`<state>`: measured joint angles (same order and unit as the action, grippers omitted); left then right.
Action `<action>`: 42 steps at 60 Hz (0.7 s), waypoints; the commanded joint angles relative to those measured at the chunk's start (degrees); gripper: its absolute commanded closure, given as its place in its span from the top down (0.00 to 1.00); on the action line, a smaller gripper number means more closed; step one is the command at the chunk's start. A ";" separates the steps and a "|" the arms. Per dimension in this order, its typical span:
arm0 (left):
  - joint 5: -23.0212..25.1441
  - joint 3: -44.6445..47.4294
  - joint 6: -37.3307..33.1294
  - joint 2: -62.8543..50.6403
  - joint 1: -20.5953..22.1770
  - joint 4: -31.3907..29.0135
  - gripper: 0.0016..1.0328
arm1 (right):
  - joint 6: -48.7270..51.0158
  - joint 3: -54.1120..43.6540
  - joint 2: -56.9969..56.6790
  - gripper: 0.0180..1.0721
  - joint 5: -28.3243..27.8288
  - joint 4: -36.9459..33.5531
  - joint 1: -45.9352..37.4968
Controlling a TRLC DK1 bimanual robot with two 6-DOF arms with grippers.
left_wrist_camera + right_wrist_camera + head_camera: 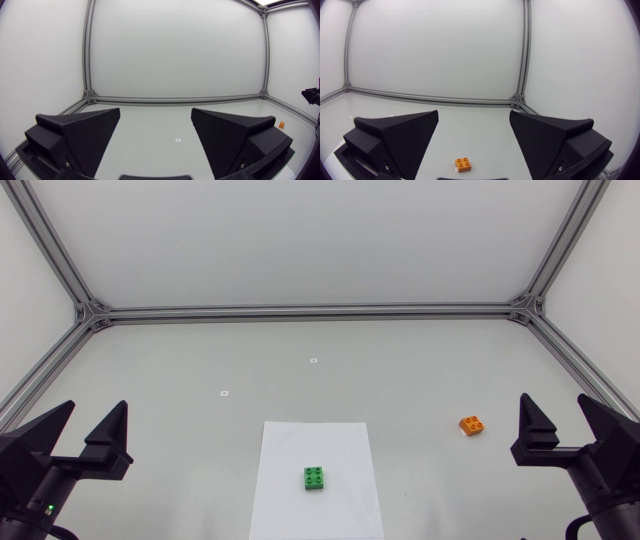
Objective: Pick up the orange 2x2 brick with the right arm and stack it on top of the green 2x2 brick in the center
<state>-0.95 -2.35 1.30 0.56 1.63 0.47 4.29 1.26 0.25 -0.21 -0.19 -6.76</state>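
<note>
From above, the orange brick (473,424) lies on the bare table (300,350) toward the right side, well apart from the green brick (315,478), which sits on a white sheet (340,442) in the middle. The right gripper (553,406) hangs near the orange brick, just outboard of it, with its jaws spread wide and holding nothing. The left gripper (96,410) is at the far side, equally wide and empty, so the right arm is plainly the nearer one. In the left wrist view, the left gripper (155,113) shows its fingers far apart, with the orange brick (281,125) only a small speck off beyond one finger. In the right wrist view, the right gripper (473,115) is wide open and the orange brick (463,163) lies ahead of it and lower, almost centred in the gap between the fingers. Being square, the brick offers no long axis. It looks nearly squared to the fingers, so I judge a forward, downward reach with little wrist turn should do.
</note>
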 commanded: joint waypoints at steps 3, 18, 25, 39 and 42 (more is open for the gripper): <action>0.16 2.35 -0.33 0.32 -0.13 -0.65 0.96 | 0.10 -1.34 -0.60 0.97 -0.23 -0.17 0.35; 0.16 2.35 -0.33 0.32 -0.13 -0.65 0.96 | 0.19 -1.34 -0.69 0.97 -0.32 0.27 0.26; 0.16 2.35 -0.33 0.32 -0.13 -0.65 0.96 | -0.16 -0.03 -0.69 0.97 -1.37 0.54 0.26; 0.16 2.35 -0.33 0.32 -0.13 -0.65 0.96 | -1.22 7.80 1.95 0.97 -1.37 -1.57 0.88; 0.16 2.35 -0.33 0.32 -0.13 -0.65 0.96 | -1.57 9.99 4.76 0.97 -1.37 -1.66 1.14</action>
<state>-0.95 -2.35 1.30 0.56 1.63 0.47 4.16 6.94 1.91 -1.50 -1.52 -6.26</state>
